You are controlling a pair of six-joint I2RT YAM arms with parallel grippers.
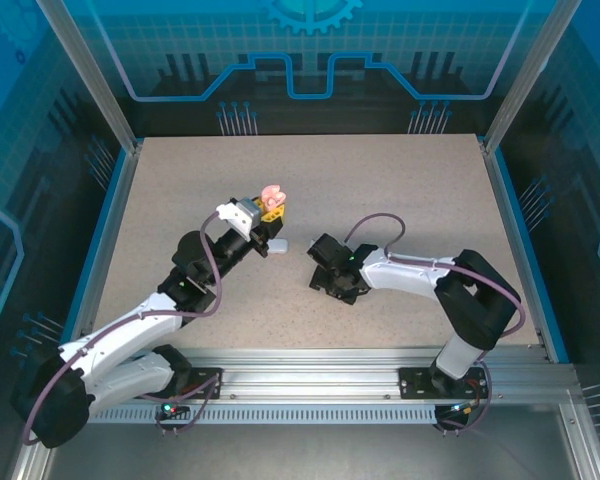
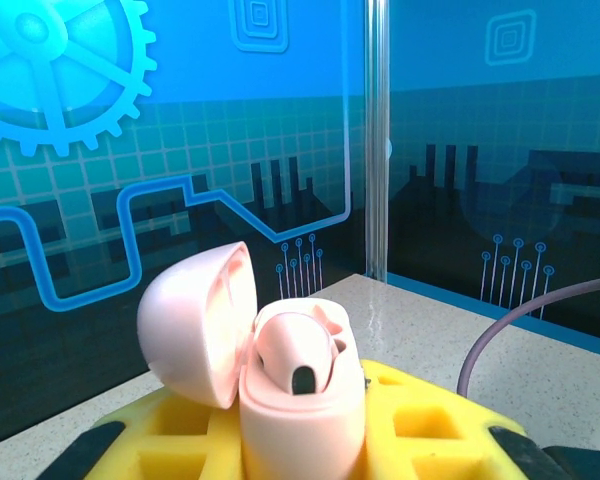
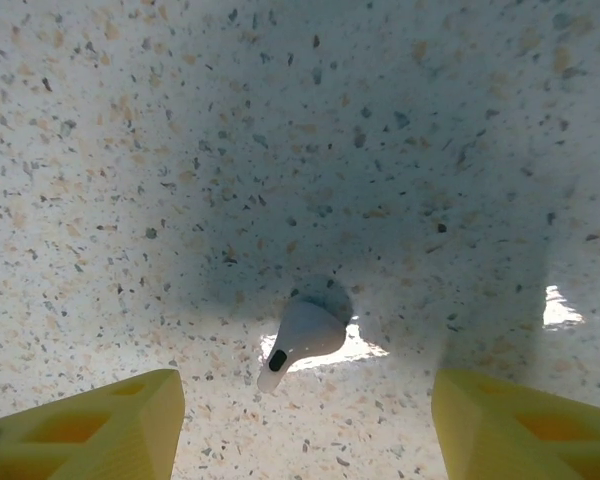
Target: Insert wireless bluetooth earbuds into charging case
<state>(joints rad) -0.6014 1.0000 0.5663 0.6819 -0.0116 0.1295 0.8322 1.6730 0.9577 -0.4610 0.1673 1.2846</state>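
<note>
In L claw (image 1: 269, 212), case (image 2: 302, 410); R claw (image 3: 302, 425) wide open.

Left arm (image 1: 130, 340): stretched from base at lower left, run diagonally up and right toward table middle. Wrist tilted so camera is aimed nearly level across table. Left gripper (image 1: 271, 208): yellow fingers (image 2: 420, 430) clamped on case (image 2: 302, 400), case gripped low on body.

Right arm (image 1: 450, 290): raised from base at lower right, bent sharply at elbow, forearm run leftward toward centre. Right gripper (image 1: 332, 276): pointed down, held close above table. Yellow fingertips (image 3: 90, 420) spread wide apart, jaws open.
</note>
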